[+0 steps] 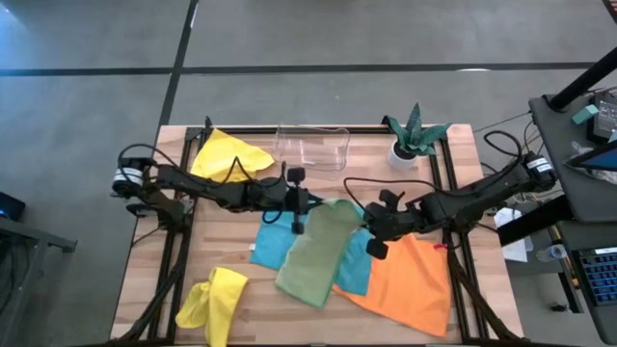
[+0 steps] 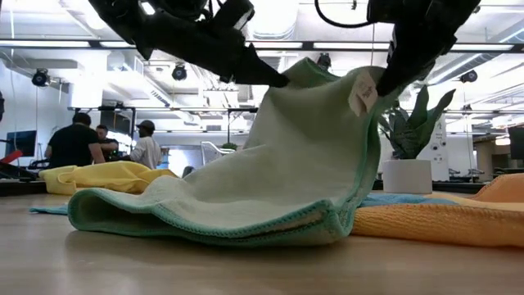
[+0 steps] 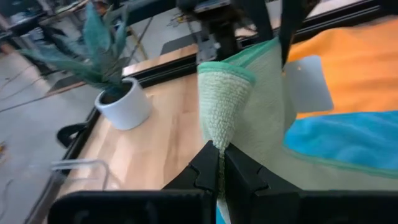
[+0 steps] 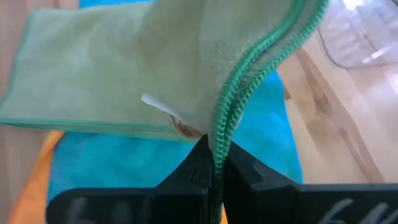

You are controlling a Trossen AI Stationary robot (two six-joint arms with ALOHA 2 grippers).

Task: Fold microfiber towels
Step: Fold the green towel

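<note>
Both grippers are pinching the sage green towel (image 1: pixel 318 253): left gripper (image 3: pixel 219 177) and right gripper (image 4: pixel 214 169) each clenching a top corner, lifting it mid-table over the turquoise towel (image 1: pixel 270 246), beside the orange towel (image 1: pixel 410 281).

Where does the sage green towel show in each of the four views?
High view: sage green towel at table centre, over the turquoise towel.
Low view: centre, far edge lifted.
Left wrist view: centre, pinched.
Right wrist view: upper half.
Shared landmark: the turquoise towel.
</note>
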